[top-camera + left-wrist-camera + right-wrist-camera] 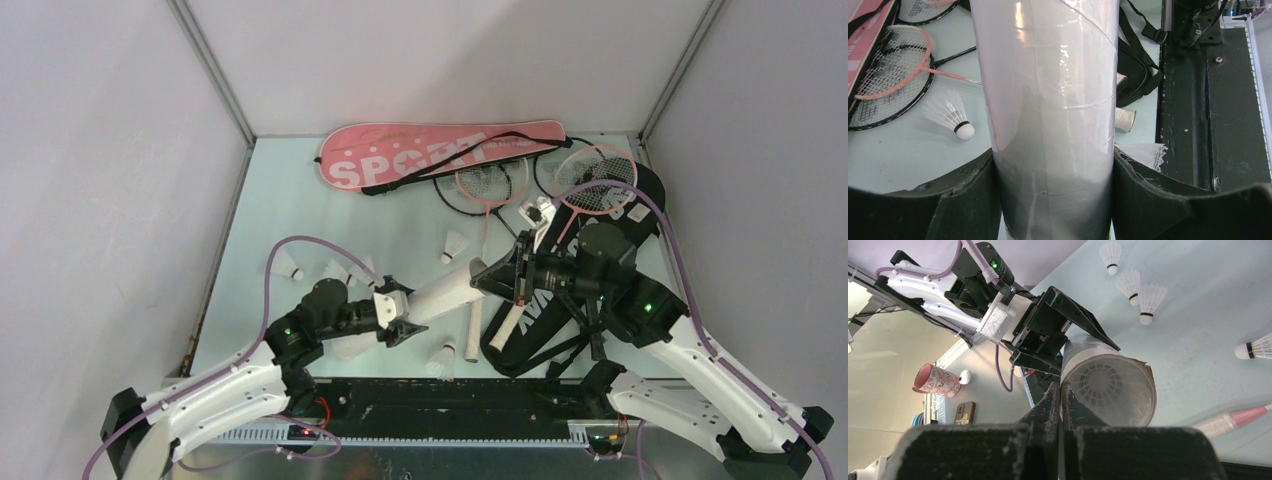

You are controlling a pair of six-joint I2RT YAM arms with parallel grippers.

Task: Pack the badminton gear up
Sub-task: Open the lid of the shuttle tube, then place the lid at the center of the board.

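Note:
My left gripper (405,312) (1053,156) is shut on the long translucent white tube (445,292) (1048,100), one finger on each side. The tube points right, towards my right gripper (492,278) (1062,387). That gripper is shut, its tips at the left rim of the tube's open mouth (1108,390). A white shuttlecock (1105,385) sits inside the tube. Loose shuttlecocks (288,265) (455,245) (442,356) lie on the table. The pink bag (420,155) lies at the back. Pink rackets (598,178) (485,185) and black rackets (545,170) rest beside it. The black bag (545,330) lies under my right arm.
Grey walls close in the table on the left, back and right. A black base plate (450,400) runs along the near edge. A white racket grip (474,325) lies under the tube. Beyond the table's edge are a pink mug (935,380) and a phone (964,412).

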